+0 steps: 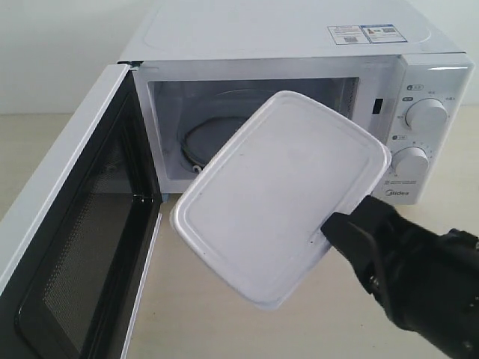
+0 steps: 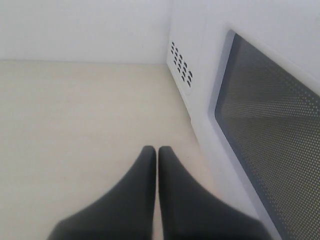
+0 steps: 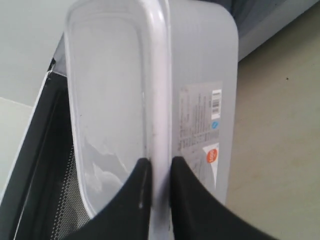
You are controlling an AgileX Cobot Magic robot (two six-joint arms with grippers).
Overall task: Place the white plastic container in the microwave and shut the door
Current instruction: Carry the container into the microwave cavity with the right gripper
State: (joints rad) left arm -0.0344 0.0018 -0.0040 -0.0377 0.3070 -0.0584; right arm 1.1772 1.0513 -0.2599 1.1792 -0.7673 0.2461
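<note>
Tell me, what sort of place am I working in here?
Likely a test bench staged as a kitchen counter: a microwave with its door open on a pale tabletop, a plain white wall behind, and a container in the right gripper.

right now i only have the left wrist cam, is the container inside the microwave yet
Observer: Not yet. The white plastic container is in the air in front of the open microwave, tilted with its lid toward the exterior camera.
Operator: whats holding it
Observer: The right gripper is shut on the lid rim along one long edge, one finger on each side.
Operator: is the door out of the way
Observer: Yes. The door is swung wide open on the left of the exterior view, clear of the container.
</note>
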